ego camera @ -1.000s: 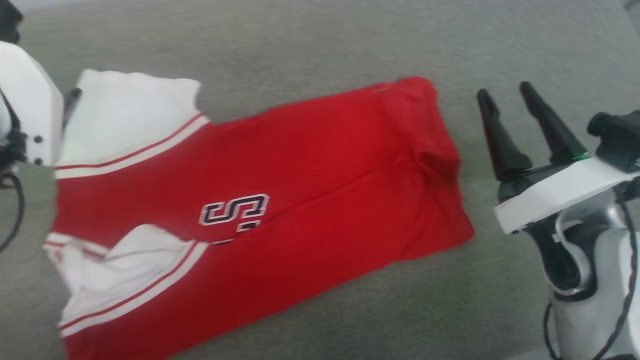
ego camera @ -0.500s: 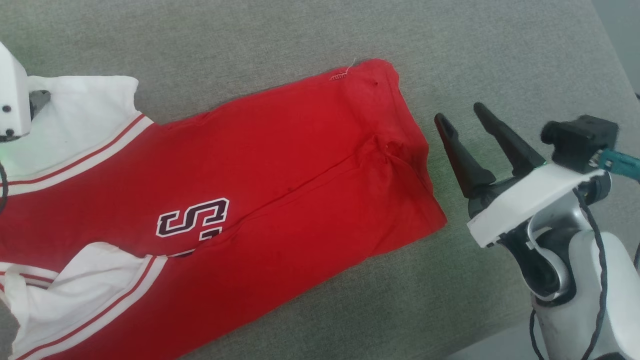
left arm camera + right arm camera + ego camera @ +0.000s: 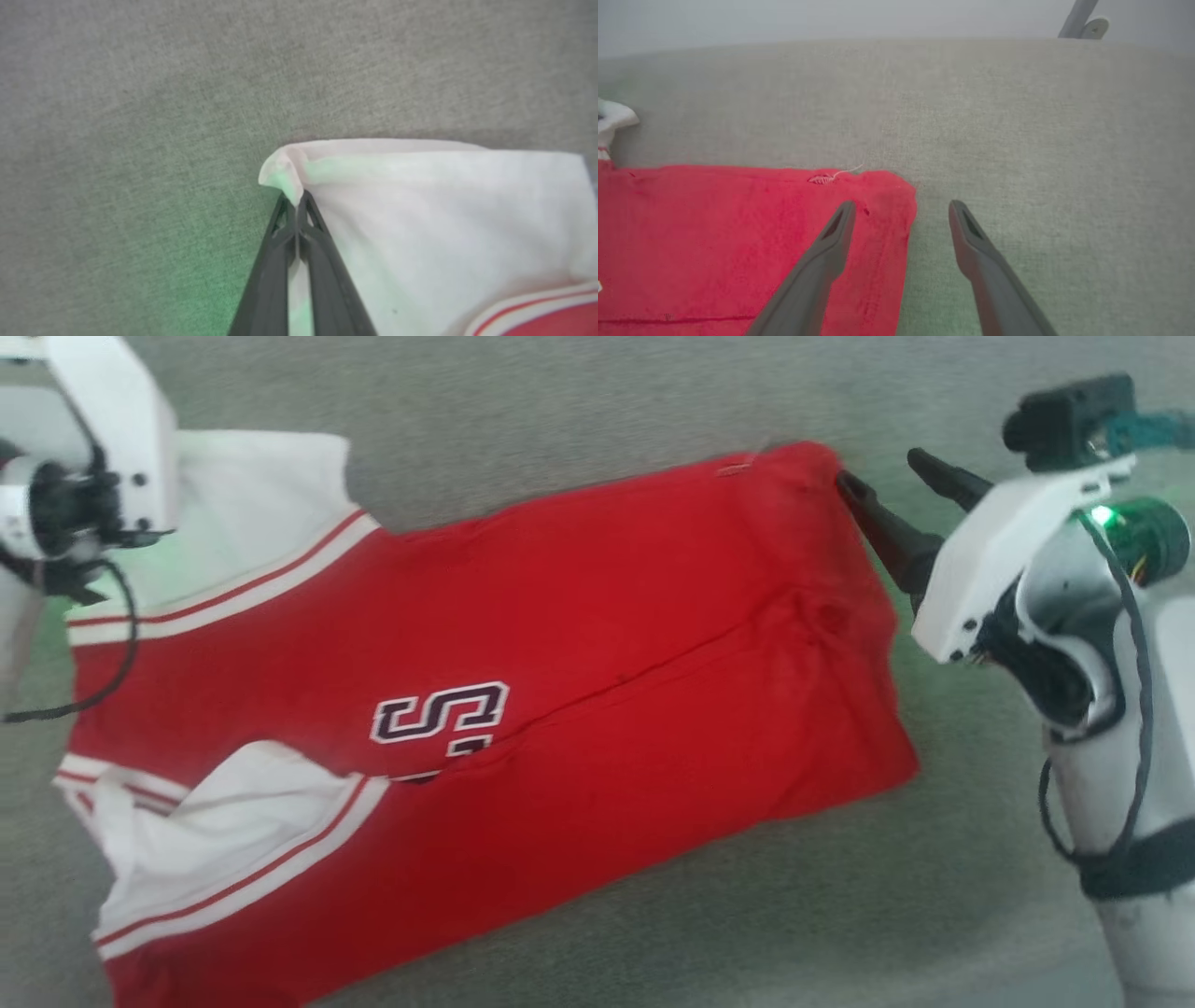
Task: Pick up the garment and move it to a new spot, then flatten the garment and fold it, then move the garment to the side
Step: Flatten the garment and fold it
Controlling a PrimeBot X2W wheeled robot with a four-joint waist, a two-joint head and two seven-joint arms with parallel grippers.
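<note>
The garment (image 3: 560, 616), red with white sleeves and a dark number on the chest, lies spread on a grey fabric surface, collar end to the left and hem to the right. In the left wrist view my left gripper (image 3: 295, 198) is shut on the far corner of the white sleeve (image 3: 444, 224), and a small fold of cloth is pinched at the tips. Its white wrist housing (image 3: 112, 448) sits over that sleeve at the upper left. My right gripper (image 3: 901, 205) is open and straddles the hem's far corner: one finger is over the red cloth (image 3: 714, 233), the other over bare surface.
The grey fabric surface (image 3: 560, 411) extends all around the garment. Its far edge and a grey metal stand (image 3: 1078, 18) show beyond it in the right wrist view. The near sleeve (image 3: 215, 840) lies rumpled at the lower left.
My left gripper has closed on the white sleeve corner. My right gripper has moved down and in to the hem's far corner and is still open. The head camera has shifted.
</note>
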